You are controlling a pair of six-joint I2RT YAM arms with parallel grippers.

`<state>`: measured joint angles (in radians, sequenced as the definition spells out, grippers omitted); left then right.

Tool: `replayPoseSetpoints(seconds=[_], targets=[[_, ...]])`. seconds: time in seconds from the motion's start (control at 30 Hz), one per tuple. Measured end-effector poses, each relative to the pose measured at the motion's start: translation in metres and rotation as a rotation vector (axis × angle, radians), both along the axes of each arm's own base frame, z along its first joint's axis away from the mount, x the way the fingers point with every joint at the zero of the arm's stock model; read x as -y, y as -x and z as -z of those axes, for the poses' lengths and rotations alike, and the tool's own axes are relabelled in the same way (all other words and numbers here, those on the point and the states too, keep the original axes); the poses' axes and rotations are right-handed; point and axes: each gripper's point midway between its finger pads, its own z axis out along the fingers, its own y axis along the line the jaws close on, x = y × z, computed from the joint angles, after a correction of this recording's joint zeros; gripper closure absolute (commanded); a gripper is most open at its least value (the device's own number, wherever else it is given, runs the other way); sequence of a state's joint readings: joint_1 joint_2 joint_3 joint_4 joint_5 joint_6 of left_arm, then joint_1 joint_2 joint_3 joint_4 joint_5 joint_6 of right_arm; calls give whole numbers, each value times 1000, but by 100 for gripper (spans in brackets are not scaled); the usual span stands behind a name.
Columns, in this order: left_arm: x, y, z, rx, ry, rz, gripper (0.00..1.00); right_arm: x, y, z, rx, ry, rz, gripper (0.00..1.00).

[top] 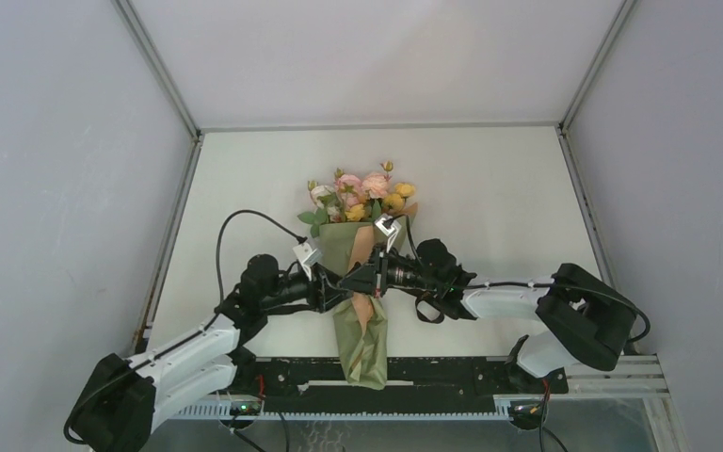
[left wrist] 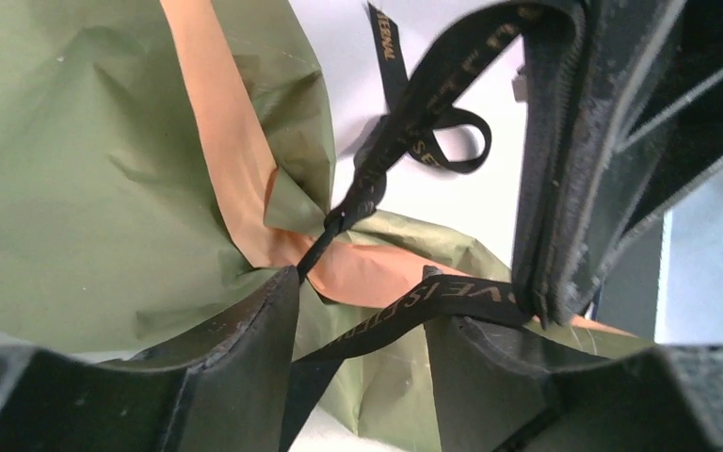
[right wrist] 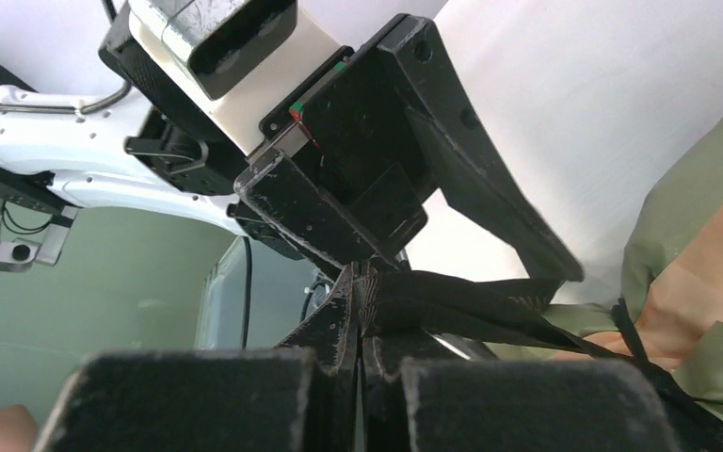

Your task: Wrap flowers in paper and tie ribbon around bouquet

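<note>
The bouquet [top: 361, 282] lies along the table's middle, its pink and yellow flowers [top: 362, 196] at the far end. The paper [left wrist: 75, 179] is olive green with a tan-orange strip. The black ribbon [left wrist: 405, 113] is knotted at the cone's waist, and a loose loop [top: 426, 311] trails to the right. My left gripper [left wrist: 362, 282] hangs over the waist with its jaws apart, one ribbon strand [left wrist: 452, 301] running loose through the gap. That strand ends in my right gripper [right wrist: 365, 282], which is shut on the ribbon [right wrist: 471, 311] tip to tip with the left gripper [top: 331, 281].
Grey enclosure walls close in the white table [top: 490, 188] on three sides. A black rail [top: 433, 377] runs along the near edge under the cone's foot. A black cable [top: 235, 226] arcs above the left arm.
</note>
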<state>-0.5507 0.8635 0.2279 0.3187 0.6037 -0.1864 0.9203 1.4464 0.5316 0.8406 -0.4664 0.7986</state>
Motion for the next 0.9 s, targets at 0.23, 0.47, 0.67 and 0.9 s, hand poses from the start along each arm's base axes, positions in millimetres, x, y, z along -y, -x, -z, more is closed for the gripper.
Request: replayPoseSetpoints(seconds=[0.23,0.47,0.67,0.9], targets=[[11,-6,-1,91,64,-69,38,0,-1,-1,-39,-19,-8,100],[22,-14,8,68,77,-105,38,2,-13,3,-69,-14,40,97],[33,-12,16,55,79,-76,41,4,-17,9,-79,9,66,97],[42,-11,16,66,94,-53,98,6,-26,14,-77,27,111,87]])
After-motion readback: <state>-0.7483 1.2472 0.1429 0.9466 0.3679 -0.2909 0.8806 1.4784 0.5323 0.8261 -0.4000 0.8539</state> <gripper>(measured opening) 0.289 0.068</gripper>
